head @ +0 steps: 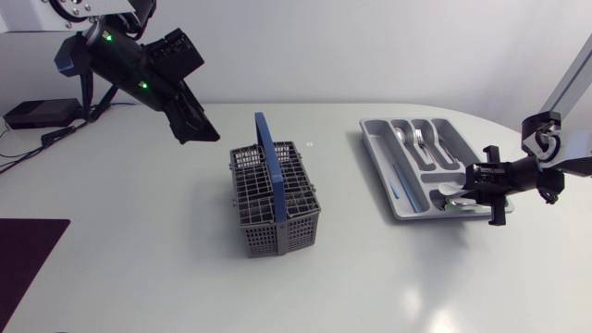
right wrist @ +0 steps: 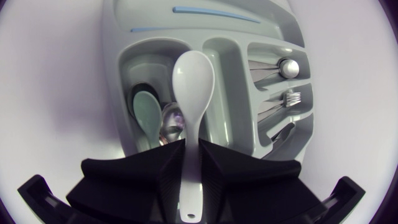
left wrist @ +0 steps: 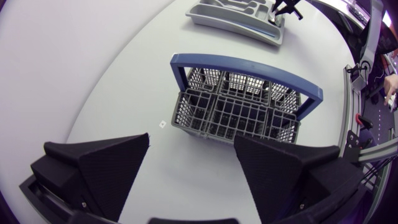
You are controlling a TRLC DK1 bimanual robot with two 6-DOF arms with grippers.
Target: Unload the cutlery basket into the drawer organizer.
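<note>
The grey cutlery basket with a blue handle stands mid-table; no cutlery shows in its cells. The grey drawer organizer lies at the right with forks and spoons in its far slots. My right gripper hovers over the organizer's near end, shut on the handle of a white spoon whose bowl points over a compartment holding a pale green spoon and a metal one. My left gripper hangs open above the table behind and left of the basket, fingers wide apart.
Forks and a spoon lie in the organizer's side slots. A black box sits at the table's far left, a dark mat at the front left. Bare tabletop lies between basket and organizer.
</note>
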